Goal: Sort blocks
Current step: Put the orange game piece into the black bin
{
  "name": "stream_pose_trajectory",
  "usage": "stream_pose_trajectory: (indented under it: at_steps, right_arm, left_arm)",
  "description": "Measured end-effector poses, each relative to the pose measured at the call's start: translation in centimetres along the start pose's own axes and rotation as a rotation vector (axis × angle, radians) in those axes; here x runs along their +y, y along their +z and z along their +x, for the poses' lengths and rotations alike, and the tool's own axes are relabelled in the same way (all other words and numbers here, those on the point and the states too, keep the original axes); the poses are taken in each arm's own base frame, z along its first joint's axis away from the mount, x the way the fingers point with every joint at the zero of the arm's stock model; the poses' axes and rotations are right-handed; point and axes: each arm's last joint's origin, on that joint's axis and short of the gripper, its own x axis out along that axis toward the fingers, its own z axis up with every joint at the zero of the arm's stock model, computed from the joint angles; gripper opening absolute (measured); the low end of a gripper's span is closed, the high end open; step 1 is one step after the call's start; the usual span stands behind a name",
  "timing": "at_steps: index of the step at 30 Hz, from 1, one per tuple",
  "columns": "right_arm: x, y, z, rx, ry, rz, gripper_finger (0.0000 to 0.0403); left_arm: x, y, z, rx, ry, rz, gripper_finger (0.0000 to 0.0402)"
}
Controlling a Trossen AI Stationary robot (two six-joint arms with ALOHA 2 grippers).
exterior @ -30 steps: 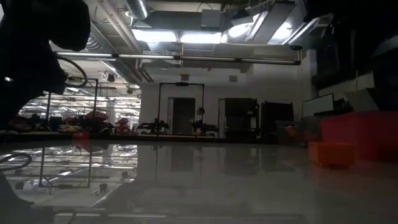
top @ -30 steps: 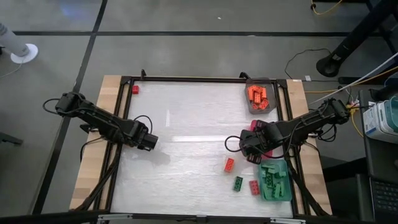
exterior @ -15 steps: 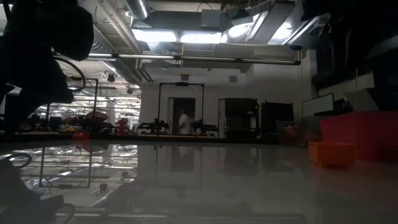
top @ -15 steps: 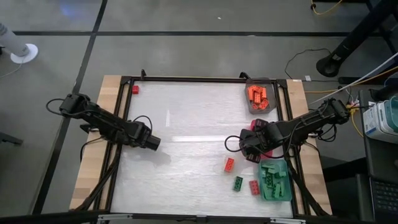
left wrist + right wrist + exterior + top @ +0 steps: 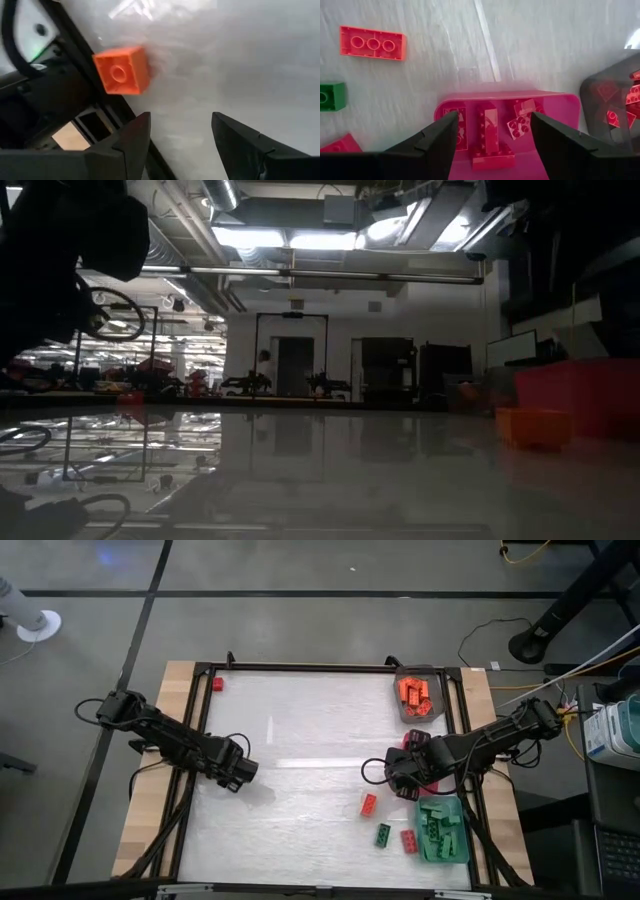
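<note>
High view: the left gripper (image 5: 243, 772) hovers at the table's (image 5: 300, 730) nine o'clock side; the right gripper (image 5: 397, 773) sits over the pink tray (image 5: 411, 741) at three o'clock. Loose blocks (image 5: 369, 805) lie toward five o'clock.

Left wrist view: fingers spread, empty, near an orange block (image 5: 121, 70).

Right wrist view: fingers parted, empty, above the tray's red blocks (image 5: 490, 124).

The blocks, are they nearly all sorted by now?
Mostly. The grey tray holds orange blocks, the teal tray green ones and the pink tray red ones. Neither hand holds anything: the right hand hangs open over the pink tray, the left hand open near a stray block. Left loose: three blocks beside the teal tray, one at the far corner and an orange one under the left arm.
</note>
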Motion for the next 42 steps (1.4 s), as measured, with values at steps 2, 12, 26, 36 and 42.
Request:
stream_pose_trajectory:
  at_steps: [2,12,26,36,42]
  right_arm:
    - [0.0,0.0,0.0,0.000,0.000,0.000,0.0248]
    - [0.2,0.3,0.0,-0.027,0.019,0.008,0.0248]
    - [0.3,0.4,0.0,-0.041,0.031,0.013,0.0248]
    - [0.3,0.5,0.0,-0.044,0.035,0.014,0.0248]
    - [0.3,0.5,0.0,-0.044,0.035,0.014,0.0248]
  left_arm:
    - [-0.1,-0.2,0.0,0.033,-0.011,0.070,0.0198]
    - [-0.4,-1.2,-0.7,0.097,-0.055,0.502,0.0198]
    - [0.1,-0.6,-0.7,-0.073,0.115,0.959,0.0198]
    - [-0.7,-0.2,1.1,0.057,0.255,1.193,0.0198]
    - [-1.7,0.2,2.8,0.141,0.366,1.207,0.0198]
